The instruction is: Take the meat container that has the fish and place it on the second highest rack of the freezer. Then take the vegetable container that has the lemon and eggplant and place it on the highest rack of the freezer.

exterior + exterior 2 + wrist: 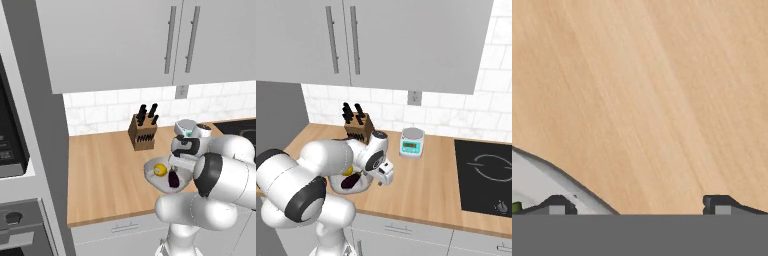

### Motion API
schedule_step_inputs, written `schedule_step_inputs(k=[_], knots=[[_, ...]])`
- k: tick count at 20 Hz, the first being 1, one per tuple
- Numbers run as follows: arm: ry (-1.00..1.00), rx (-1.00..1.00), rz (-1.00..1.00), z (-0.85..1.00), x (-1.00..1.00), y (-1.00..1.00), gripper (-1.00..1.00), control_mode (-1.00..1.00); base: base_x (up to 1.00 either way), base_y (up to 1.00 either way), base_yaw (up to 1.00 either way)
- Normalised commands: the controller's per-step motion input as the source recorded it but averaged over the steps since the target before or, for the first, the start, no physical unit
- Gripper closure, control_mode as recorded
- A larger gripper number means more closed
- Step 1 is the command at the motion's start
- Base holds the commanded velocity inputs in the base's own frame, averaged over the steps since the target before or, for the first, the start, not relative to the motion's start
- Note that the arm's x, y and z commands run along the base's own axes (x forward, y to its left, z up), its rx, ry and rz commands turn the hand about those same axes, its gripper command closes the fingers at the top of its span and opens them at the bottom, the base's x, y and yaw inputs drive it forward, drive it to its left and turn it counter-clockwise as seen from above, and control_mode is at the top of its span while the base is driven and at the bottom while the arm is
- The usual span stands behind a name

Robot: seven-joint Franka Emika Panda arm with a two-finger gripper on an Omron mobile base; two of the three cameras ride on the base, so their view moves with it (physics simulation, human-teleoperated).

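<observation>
We find the gripper (637, 207) fully open and holding nothing; the bowl (542, 180) rim lies beneath its left finger, above the counter (662, 100).

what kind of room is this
A kitchen, simulated by the look of it: a wooden counter under white wall cabinets, with a knife block, a small kitchen scale and a black cooktop.

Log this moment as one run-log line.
gripper: open, holding nothing | position: over bowl rim | bowl: lemon, eggplant inside, on counter
</observation>
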Motion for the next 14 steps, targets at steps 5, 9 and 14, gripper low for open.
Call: schedule_step_inputs(k=[5, 9, 14], knots=[[0.0, 0.0, 0.0, 0.0, 0.0, 0.0, -1.0, -1.0, 0.0, 0.0, 0.0], [0.0, 0.0, 0.0, 0.0, 0.01, 0.0, 1.0, -1.0, 0.0, 0.0, 0.0], [0.0, 0.0, 0.0, 0.0, 0.0, 0.0, 1.0, -1.0, 0.0, 0.0, 0.0]])
